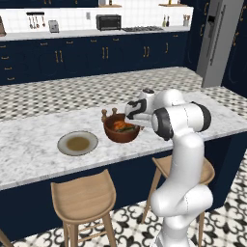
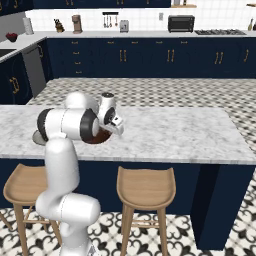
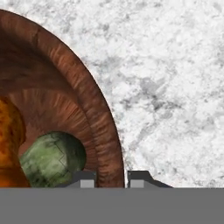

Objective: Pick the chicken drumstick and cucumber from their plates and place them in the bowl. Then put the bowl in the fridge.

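The reddish-brown wooden bowl (image 1: 116,133) stands on the marble island, and its rim (image 3: 98,109) curves across the hand view. Inside it lie the golden-orange chicken drumstick (image 3: 8,144) and the dark-green cucumber (image 3: 50,157); the drumstick (image 1: 124,127) also shows as an orange patch from the left base. My gripper (image 3: 111,177) is shut on the bowl's near right rim, one fingertip inside the wall and one outside. The gripper (image 1: 138,123) sits at the bowl's right edge. The beige plate (image 1: 77,143) with the olive centre lies to the bowl's left. From the right base, the arm covers most of the bowl (image 2: 103,136).
The fridge (image 1: 218,38) stands at the far right beyond the island. Two small brown shakers (image 1: 109,114) stand just behind the bowl. Wooden stools (image 1: 84,195) line the island's near side. Bare marble (image 2: 175,132) stretches to the bowl's right.
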Robot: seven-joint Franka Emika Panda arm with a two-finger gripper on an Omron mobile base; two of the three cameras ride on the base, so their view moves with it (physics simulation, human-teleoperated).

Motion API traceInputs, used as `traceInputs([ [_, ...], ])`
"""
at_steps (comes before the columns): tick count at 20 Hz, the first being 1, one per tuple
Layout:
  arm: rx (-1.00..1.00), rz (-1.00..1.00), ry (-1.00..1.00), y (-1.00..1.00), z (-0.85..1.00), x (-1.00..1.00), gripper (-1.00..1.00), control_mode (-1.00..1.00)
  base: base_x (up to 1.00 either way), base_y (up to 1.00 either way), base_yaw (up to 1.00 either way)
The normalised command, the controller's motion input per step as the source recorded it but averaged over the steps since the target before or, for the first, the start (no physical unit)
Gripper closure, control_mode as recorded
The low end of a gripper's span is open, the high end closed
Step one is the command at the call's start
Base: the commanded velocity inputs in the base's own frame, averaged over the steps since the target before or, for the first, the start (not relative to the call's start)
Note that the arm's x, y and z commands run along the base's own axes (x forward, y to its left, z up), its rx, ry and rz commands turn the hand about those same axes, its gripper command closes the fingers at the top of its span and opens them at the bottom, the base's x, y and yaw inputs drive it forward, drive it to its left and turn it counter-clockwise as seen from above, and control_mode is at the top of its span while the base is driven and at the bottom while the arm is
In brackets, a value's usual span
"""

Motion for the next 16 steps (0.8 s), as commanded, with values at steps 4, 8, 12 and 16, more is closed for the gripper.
traceInputs([
  [4,0.04,0.0,-0.09,-0.03,0.43,-0.47,1.0,-1.0,0.0,0.0,0.0],
  [8,0.07,-0.02,-0.22,-0.16,0.8,-0.84,1.0,-1.0,0.0,0.0,0.0],
  [12,0.02,-0.1,-0.2,-0.01,1.0,-0.82,1.0,-1.0,0.0,0.0,0.0],
  [16,0.0,-0.1,-0.25,0.0,1.0,-0.95,1.0,-1.0,0.0,0.0,0.0],
])
